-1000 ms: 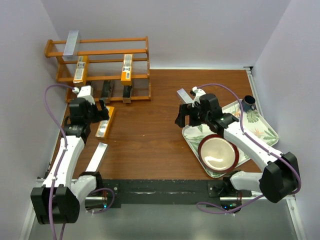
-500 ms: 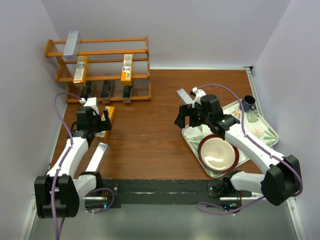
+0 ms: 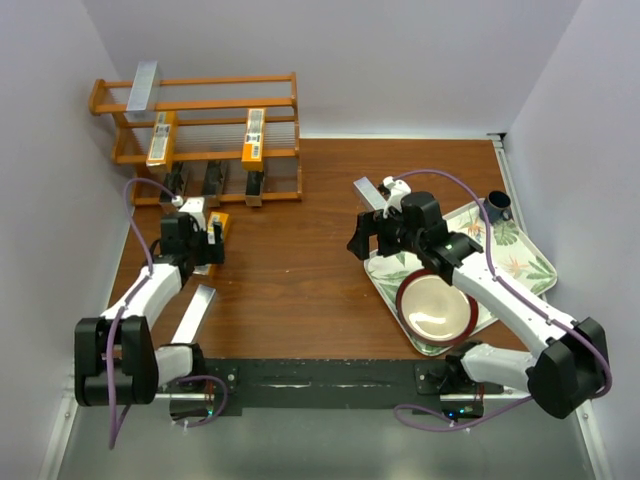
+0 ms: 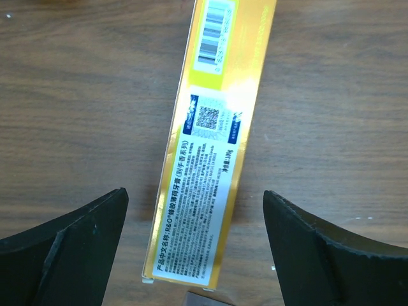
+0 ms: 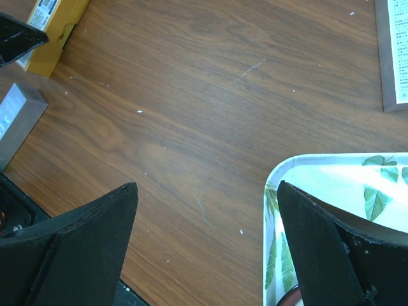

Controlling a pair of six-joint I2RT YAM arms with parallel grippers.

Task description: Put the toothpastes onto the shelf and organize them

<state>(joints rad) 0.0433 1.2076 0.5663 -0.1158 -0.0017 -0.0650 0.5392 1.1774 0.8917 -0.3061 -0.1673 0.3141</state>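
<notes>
Fingers of left gripper apart, either side of gold toothpaste carton, not touching; carton flat on wooden table, just before shelf. Right gripper likewise apart, empty, beside leaf-patterned tray. Probably light, stiff yet crushable, glossy; best pinched across long sides, mid-length. Smooth tabletop; walls close around.

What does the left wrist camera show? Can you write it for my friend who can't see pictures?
A gold-yellow toothpaste carton lies flat on the brown wooden table, its barcode and small print facing up. The left hand is open above it, one dark finger on each side, neither touching the carton.
</notes>
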